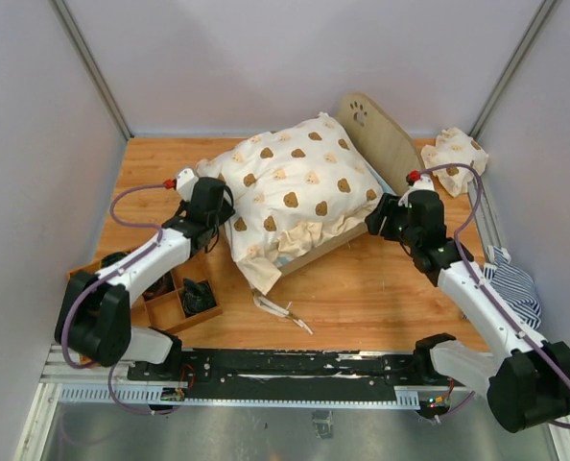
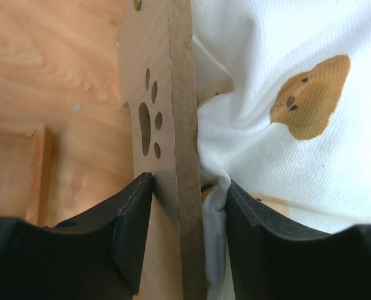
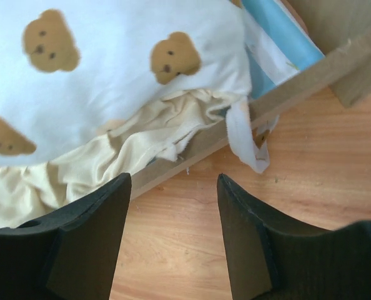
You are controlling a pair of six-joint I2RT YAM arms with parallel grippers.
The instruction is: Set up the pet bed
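Left wrist view: left tool point(image 2: 188, 187) pinches pet bed point(image 2: 163, 81) board w/ cover point(image 2: 285, 162) at 9 o'clock; right tool point(image 3: 173, 187) released, empty. Best grip wood, not cloth.

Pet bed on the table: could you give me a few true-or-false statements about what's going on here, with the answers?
1. A bear-print cover lies over the pet bed. True.
2. The right hand is clamped on the cover. False: it is open over bare table beside the bed's side rail, holding nothing.
3. The left hand has a finger on each side of an end board with a paw-print cutout. True.
4. The small pillow lies on the bed. False: it lies off the bed, near the table's far right corner.
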